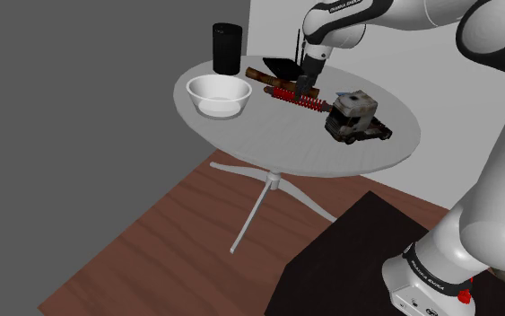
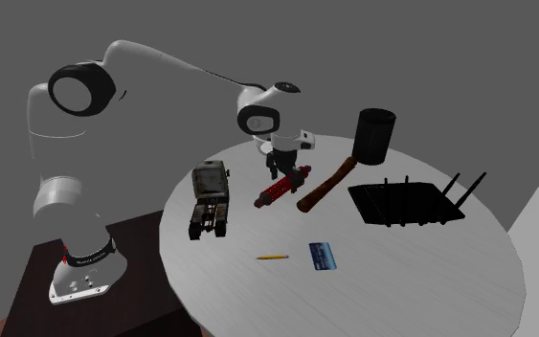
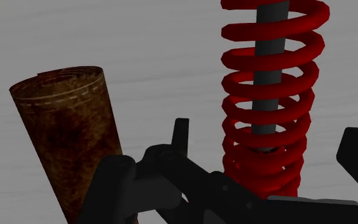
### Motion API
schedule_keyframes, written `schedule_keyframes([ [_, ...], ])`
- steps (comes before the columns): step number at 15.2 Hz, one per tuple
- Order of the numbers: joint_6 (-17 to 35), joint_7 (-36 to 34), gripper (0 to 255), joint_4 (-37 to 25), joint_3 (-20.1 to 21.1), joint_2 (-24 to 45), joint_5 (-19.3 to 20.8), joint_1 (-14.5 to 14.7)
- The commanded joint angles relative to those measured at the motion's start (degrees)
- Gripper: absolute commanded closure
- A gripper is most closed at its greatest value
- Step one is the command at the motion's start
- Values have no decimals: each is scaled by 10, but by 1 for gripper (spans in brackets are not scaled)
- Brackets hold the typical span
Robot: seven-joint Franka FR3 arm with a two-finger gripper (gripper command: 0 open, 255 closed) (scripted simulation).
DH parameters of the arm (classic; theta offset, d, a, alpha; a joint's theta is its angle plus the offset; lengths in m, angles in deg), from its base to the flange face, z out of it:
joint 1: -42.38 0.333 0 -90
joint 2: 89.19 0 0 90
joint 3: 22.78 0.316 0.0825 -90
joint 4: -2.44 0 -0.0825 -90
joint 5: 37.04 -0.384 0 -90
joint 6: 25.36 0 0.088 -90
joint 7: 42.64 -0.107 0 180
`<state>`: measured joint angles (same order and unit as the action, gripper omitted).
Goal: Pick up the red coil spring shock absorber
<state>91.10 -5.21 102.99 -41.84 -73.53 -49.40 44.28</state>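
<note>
The red coil spring shock absorber (image 1: 299, 97) (image 2: 279, 189) lies flat on the round white table (image 1: 268, 144) (image 2: 401, 287), between a brown roll and a toy truck. My black gripper (image 1: 305, 86) (image 2: 287, 169) hangs straight down over the middle part of it. In the wrist view my gripper (image 3: 238, 153) is open, its fingers (image 3: 115, 184) standing wide apart on either side of the shock absorber's (image 3: 269, 95) red coils. The red coils and dark rod run away from the hand. I cannot see any pad pressing on it.
A brown leathery roll (image 1: 264, 75) (image 2: 325, 187) (image 3: 75, 140) lies close beside the spring. Near it stand a black cylinder (image 1: 226, 47) (image 2: 372, 134), a white bowl (image 1: 217, 95) and a black pronged rack (image 2: 401, 203). A toy truck (image 1: 356, 117) (image 2: 210, 196), a pencil (image 2: 272, 257) and a blue card (image 2: 324, 256) lie farther off.
</note>
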Motion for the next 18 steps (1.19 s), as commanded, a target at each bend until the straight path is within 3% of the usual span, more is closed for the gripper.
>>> schedule_keyframes([
  [1,5,0,0,3,0,1,-1,0],
  [2,4,1,255,2,0,2,-1,0],
  [11,5,0,255,3,0,1,-1,0],
  [18,-44,-9,255,-32,-2,-13,8,1],
])
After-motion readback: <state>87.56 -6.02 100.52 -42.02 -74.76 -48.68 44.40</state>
